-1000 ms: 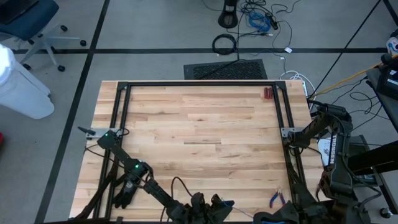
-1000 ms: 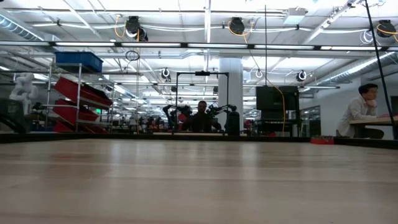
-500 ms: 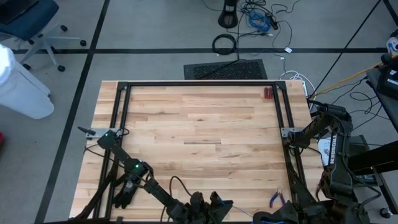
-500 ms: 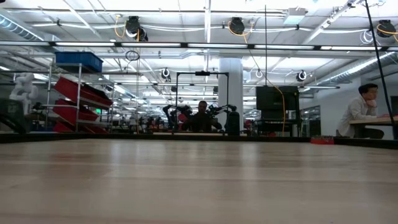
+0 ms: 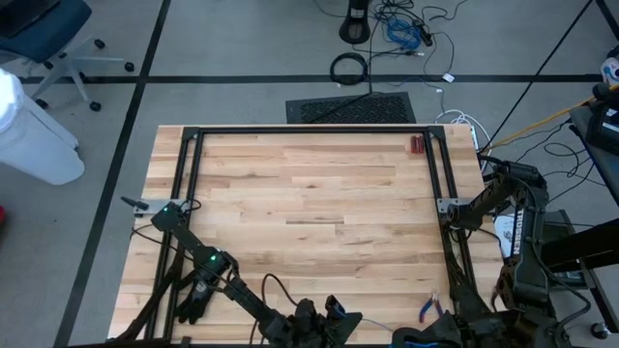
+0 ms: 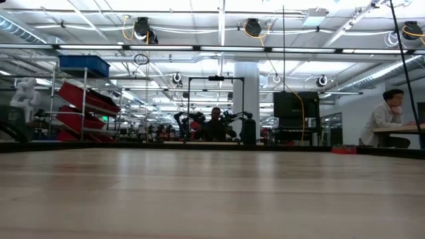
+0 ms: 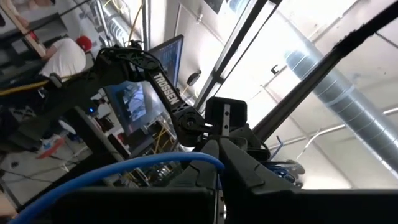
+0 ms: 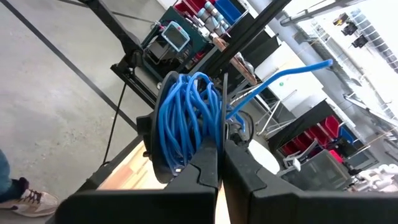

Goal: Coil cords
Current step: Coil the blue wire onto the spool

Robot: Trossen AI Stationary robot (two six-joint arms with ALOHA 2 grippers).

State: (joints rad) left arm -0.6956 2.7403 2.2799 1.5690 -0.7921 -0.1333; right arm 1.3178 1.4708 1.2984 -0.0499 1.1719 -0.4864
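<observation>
Looking straight down, we find both arms gathered at the near edge of the pale, plank-grained wooden worktop [image 5: 309,193], which is bounded by a thin black metal frame [image 5: 189,145]. We see the left end effector [image 5: 334,314] low at that edge, its dark fingers drawn together. In its own wrist view the two matte black fingers [image 7: 245,171] meet, and a smooth, thin blue strand of the cords [image 7: 124,171] arcs across just at their tips; we cannot tell for certain that the strand is pinched between them.

We see the right end effector [image 8: 219,165] with its jaws narrowed to a slit. Right at its fingertips sits the cords' glossy blue wire, wound into a loose oval of many loops around a dark rounded holder [image 8: 155,149]; one straight tail juts out from the bundle away from the fingers. The wire runs down to the slit between the fingers, so we take it as gripped there.

Just beside the right arm, blue-handled pliers [image 5: 430,309] lie on the wood. A black glove [image 5: 193,304] rests near the left arm's base. On the floor past the far edge lies a thick black cable ring [image 5: 349,68].

From worktop height we see only bare wood grain and a person [image 6: 385,119] seated in the room behind.
</observation>
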